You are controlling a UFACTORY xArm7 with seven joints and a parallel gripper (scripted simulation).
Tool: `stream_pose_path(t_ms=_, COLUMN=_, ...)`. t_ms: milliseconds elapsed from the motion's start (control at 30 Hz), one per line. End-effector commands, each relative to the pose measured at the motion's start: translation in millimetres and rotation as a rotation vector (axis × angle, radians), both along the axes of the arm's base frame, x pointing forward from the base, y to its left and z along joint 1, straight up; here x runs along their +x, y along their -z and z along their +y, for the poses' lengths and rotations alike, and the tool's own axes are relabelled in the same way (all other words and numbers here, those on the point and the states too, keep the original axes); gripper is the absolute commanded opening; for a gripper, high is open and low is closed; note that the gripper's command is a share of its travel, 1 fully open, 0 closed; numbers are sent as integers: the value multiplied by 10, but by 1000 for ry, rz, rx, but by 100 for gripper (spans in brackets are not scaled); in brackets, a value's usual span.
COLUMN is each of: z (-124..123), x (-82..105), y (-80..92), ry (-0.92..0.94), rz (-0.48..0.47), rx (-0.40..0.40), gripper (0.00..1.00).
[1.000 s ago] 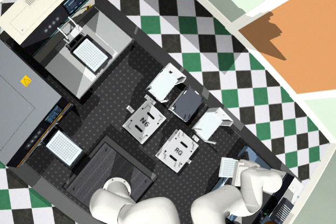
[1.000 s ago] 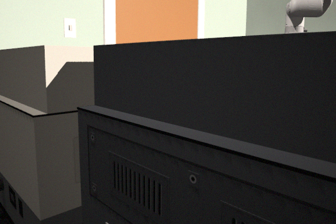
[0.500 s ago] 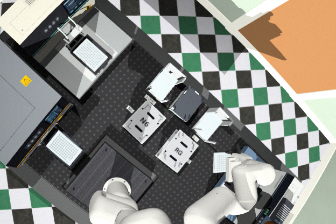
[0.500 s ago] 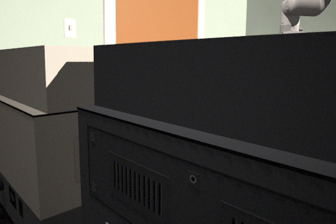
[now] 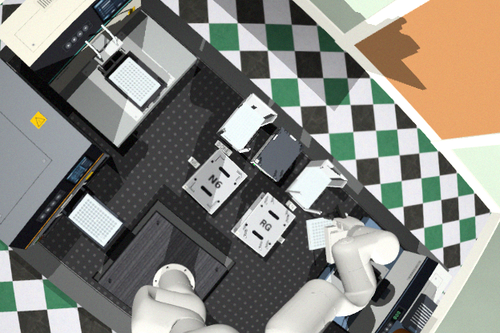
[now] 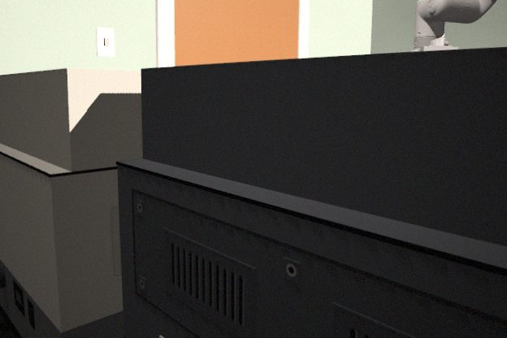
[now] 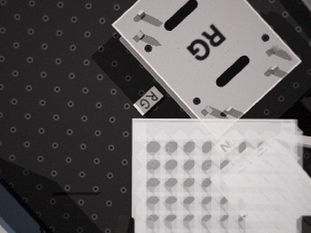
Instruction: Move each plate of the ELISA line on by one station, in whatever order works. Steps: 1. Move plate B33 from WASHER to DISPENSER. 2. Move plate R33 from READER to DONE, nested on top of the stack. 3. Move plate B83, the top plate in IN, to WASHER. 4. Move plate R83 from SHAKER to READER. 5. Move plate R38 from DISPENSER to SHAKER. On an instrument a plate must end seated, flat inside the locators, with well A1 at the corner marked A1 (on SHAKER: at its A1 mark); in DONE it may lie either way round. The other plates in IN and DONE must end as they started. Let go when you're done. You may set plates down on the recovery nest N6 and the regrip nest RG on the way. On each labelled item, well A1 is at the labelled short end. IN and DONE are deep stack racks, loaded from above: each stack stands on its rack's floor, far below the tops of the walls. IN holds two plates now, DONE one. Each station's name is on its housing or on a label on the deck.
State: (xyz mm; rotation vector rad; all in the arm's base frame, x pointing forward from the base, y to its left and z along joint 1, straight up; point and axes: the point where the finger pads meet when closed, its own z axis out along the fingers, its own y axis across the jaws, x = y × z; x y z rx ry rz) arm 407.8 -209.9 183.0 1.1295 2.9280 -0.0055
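My gripper is shut on a clear well plate and holds it flat above the deck, just right of the RG nest. I cannot read the plate's label. The fingers are mostly hidden under the arm's wrist. Another plate sits in the cream instrument at the top left. A third plate sits at the grey instrument on the left. The nearer white rack stands just beyond the held plate. Its IN label shows through the plate in the wrist view.
The N6 nest lies left of RG. A second white rack and a dark square station stand behind the nests. A blue-housed instrument lies under the arm at the bottom right. The exterior view shows instrument backs and the arm.
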Motion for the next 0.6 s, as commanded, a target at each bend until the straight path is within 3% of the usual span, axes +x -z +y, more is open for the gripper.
stream_pose_path(t_ms=0, z=93, x=20, y=-16, ry=-33, rz=-4, rx=-2, gripper=0)
stream_pose_path(t_ms=567, z=586, x=99, y=-14, ry=-186, rz=-4, rx=-2, gripper=0)
